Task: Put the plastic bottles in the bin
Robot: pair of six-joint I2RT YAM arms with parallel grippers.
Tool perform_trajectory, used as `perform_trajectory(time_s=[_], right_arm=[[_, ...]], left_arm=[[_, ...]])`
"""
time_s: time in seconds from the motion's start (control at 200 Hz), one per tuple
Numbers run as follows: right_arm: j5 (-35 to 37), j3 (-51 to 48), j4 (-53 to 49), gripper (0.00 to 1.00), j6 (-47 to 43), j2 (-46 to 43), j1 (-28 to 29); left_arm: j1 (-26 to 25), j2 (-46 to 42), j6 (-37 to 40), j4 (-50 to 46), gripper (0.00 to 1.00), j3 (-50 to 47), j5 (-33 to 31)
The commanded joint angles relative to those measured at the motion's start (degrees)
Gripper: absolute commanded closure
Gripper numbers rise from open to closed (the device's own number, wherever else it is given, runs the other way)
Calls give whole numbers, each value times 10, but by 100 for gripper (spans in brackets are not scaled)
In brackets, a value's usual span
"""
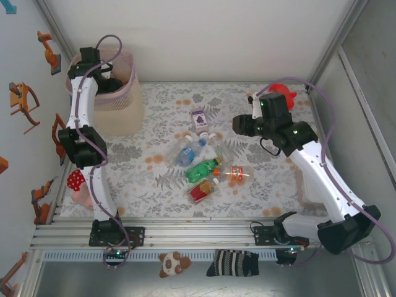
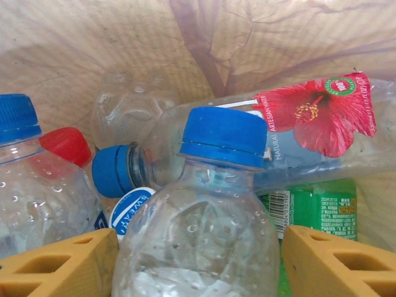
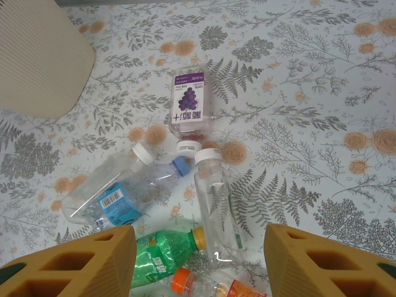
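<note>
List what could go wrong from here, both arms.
1. The left tool is down in the bin with a blue-capped bottle between its fingers, and release isn't clear. If the bottle hangs on, retracting may drag it out.
2. The bag liner sits close around that tool and could snag.
3. The right tool hovers open over touching bottles. Closing on the white-capped bottle may knock the green bottle rolling.

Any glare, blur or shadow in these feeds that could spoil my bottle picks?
Top external: even light, soft shadows; the green bottle stands out on the cloth. Left wrist: the middle bottle looms close, slightly soft; the bag glows warm. Right wrist: sharp, no glare; the clear bottle blends into the pattern.
</note>
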Motion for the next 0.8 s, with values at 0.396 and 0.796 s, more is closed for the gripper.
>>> perform_trajectory(time_s=[0.396,0.796], right_arm=[[-7,51,13,44,-11,39,6],[13,120,42,44,-51,138,32]], left_arm=[[1,-99,-22,-15,23,1,59],[0,-215,-53,-8,24,-41,146]])
